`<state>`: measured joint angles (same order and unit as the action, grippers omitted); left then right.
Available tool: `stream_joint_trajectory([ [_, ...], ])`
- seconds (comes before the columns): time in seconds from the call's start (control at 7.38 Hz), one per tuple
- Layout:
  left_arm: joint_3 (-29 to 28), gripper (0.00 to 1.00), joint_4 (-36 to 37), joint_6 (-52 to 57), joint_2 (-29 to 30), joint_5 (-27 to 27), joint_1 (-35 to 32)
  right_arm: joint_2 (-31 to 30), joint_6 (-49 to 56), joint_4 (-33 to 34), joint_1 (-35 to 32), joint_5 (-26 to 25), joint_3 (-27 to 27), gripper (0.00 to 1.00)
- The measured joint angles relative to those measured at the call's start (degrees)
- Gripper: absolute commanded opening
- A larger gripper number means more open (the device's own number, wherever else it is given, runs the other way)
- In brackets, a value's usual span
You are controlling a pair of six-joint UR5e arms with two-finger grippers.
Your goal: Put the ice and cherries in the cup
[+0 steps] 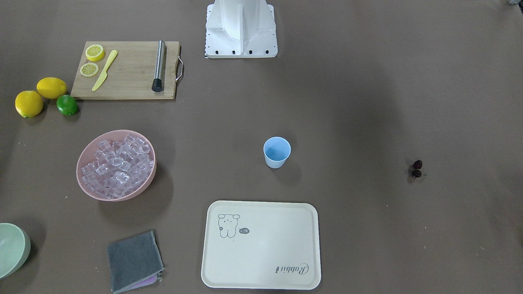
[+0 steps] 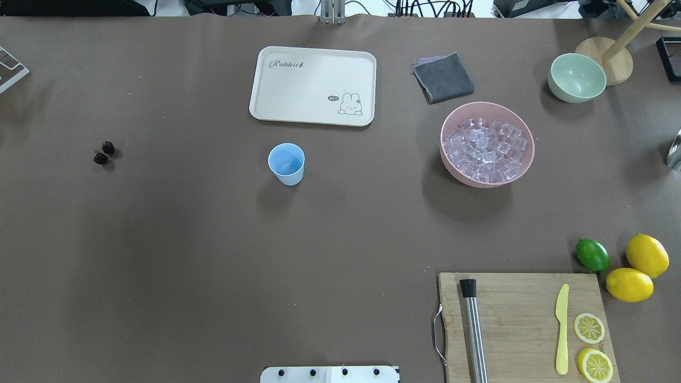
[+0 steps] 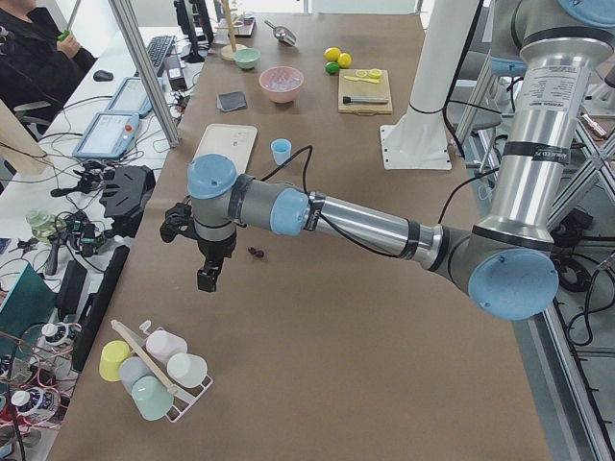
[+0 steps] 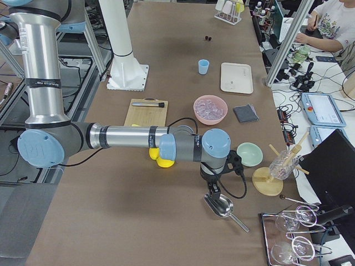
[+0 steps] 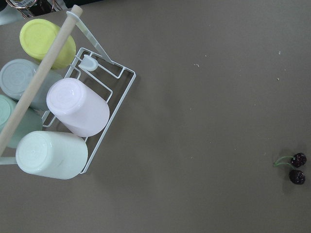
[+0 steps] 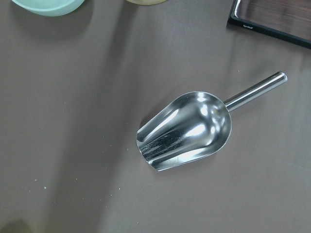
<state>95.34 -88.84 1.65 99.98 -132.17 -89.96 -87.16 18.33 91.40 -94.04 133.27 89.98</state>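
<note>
The light blue cup (image 1: 277, 152) stands upright and empty mid-table, also in the overhead view (image 2: 287, 163). The ice (image 2: 487, 149) fills the pink bowl (image 2: 479, 182). The cherries (image 2: 104, 153) lie on the bare table far to the robot's left, and show in the left wrist view (image 5: 295, 168). My left gripper (image 3: 207, 277) hangs above the table beside the cherries; I cannot tell if it is open. My right gripper (image 4: 212, 188) hangs over a metal scoop (image 6: 187, 131) lying on the table; I cannot tell its state either.
A cream tray (image 2: 314, 85) lies beyond the cup. A grey cloth (image 2: 443, 77) and a pale green bowl (image 2: 576, 77) lie near the pink bowl. A cutting board (image 2: 511, 319) holds a muddler, a knife and lemon slices. A cup rack (image 5: 58, 111) stands left of the cherries.
</note>
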Motion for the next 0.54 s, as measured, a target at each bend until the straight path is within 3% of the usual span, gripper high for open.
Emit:
stream_joint_trajectory([
  [0.54,-0.2,0.98,-7.1,0.3,-1.2,0.8,2.2,-0.6,-3.3,0.0,0.0,0.0,3.0,0.99],
])
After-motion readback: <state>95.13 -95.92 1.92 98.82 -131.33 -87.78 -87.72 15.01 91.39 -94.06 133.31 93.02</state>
